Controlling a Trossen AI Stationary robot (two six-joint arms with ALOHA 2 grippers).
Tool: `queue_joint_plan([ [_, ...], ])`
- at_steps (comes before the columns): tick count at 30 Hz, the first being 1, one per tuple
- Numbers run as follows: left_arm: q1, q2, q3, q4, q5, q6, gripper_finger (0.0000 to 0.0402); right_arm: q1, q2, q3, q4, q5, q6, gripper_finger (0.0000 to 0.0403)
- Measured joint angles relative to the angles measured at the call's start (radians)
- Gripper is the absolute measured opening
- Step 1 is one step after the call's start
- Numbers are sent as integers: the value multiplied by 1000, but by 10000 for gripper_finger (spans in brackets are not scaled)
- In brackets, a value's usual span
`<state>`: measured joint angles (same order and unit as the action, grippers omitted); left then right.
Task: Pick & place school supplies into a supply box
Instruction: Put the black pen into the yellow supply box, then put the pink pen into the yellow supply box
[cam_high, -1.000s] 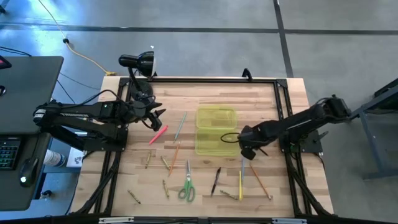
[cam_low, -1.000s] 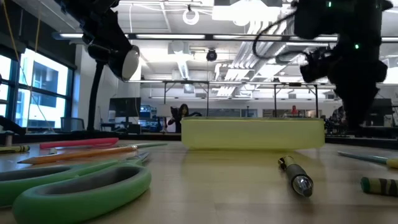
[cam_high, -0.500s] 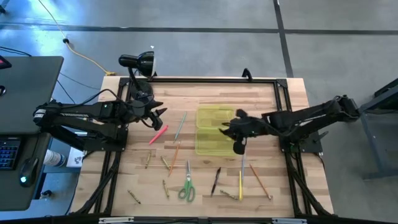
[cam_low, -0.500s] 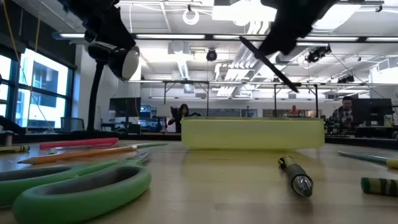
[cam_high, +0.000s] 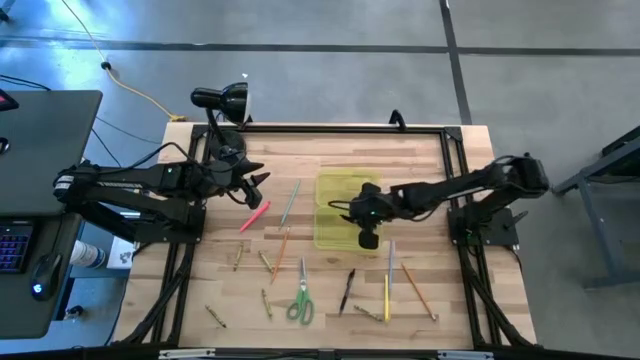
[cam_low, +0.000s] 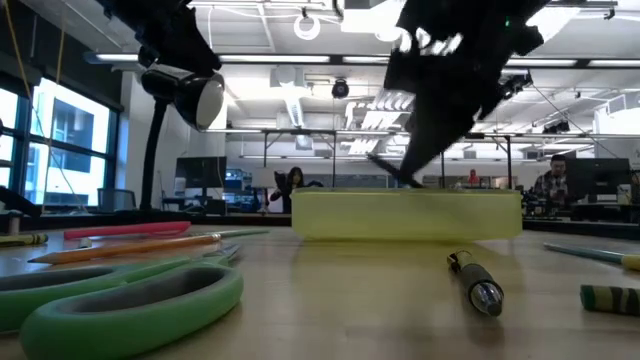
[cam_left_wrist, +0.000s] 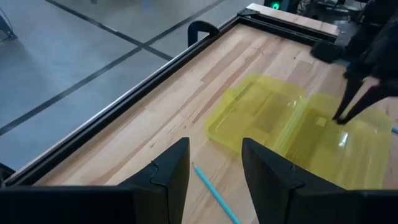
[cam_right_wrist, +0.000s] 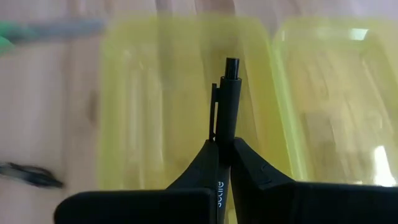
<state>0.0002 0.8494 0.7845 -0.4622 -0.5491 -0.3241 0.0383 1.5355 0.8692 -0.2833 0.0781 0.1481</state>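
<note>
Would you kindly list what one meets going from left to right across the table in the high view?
Left claw → red-pink marker → teal pencil → supply box → right claw, shut on a black pen → yellow pencil → orange pencil.

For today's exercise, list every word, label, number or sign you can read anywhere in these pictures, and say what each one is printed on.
None can be read for certain.
Right gripper, shut on a black pen over the yellow box: small pale marks on the pen's barrel, too small to read.
Crayon at the table's edge: dark marks on its wrapper, too blurred to read.
Screens in the room behind: too far off to read.
</note>
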Motion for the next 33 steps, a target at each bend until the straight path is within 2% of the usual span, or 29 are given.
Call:
queue_joint_plan([
  [4, 0, 0, 0, 0, 0, 0, 179, -7, 50, 0, -3, 1, 0, 4],
  [10, 0, 0, 0, -1, 0, 0, 179, -8, 88, 0, -3, 24, -83, 33],
  [23, 0, 0, 0, -3, 0, 0, 179, -8, 89, 0, -4, 48, -128, 92],
  [29, 0, 0, 0, -5, 21, -2, 179, -8, 81, 0, 4, 54, -128, 103],
  [33, 0, 2, 0, -29, 64, -62, 179, -8, 49, 0, 17, 54, -128, 103],
])
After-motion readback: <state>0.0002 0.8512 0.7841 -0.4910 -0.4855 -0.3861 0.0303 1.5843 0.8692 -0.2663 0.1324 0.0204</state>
